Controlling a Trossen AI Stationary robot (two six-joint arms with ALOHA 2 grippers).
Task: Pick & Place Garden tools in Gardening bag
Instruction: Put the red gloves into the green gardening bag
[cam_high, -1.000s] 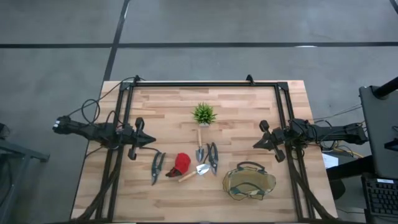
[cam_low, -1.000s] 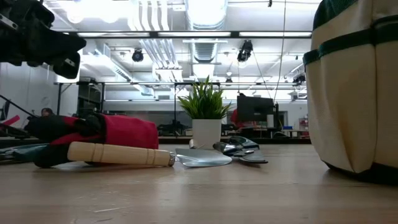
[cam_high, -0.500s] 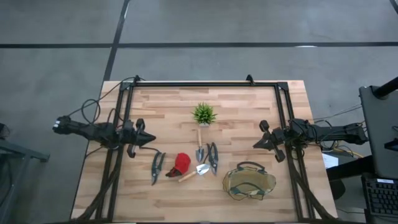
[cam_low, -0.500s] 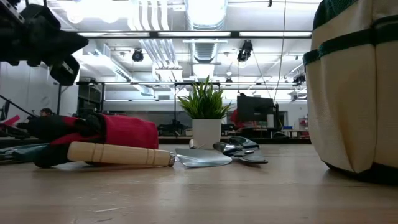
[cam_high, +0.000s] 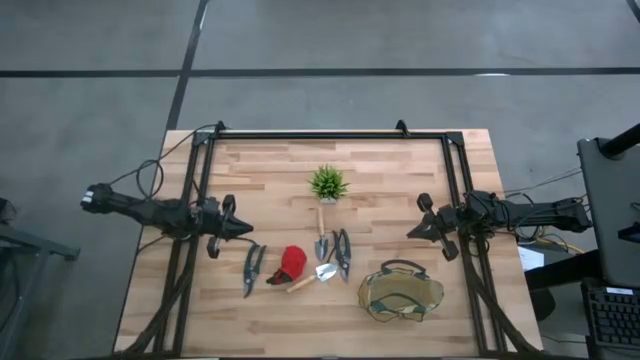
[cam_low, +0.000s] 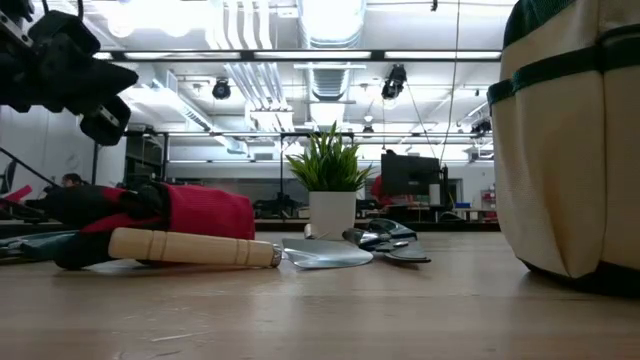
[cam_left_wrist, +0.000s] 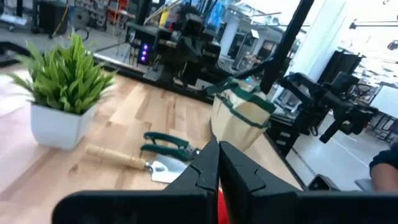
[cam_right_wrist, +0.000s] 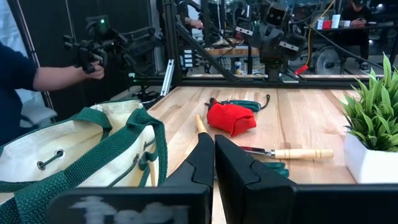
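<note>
The garden tools lie flat on the wooden table: dark-handled shears (cam_high: 253, 268), a red glove (cam_high: 291, 262), a trowel (cam_high: 321, 235), a second trowel (cam_high: 310, 276) and second shears (cam_high: 342, 251). The olive-tan bag (cam_high: 401, 294) stands at the near right, mouth up. My left gripper (cam_high: 247, 229) is shut and empty, hovering above the table just left of and beyond the left shears. My right gripper (cam_high: 409, 232) is shut and empty, beyond the bag. The left wrist view shows a trowel (cam_left_wrist: 134, 160), shears (cam_left_wrist: 168, 142) and the bag (cam_left_wrist: 239, 118).
A small potted green plant (cam_high: 327, 184) stands beyond the tools at mid-table. A black frame (cam_high: 320, 134) runs along the table's far edge and both sides. A person's arm (cam_right_wrist: 37, 74) holding a device shows beyond the table in the right wrist view.
My left gripper has moved a little toward the table's near edge and down, tipping its fingers lower, and has stayed shut. The tools and the bag have not moved.
</note>
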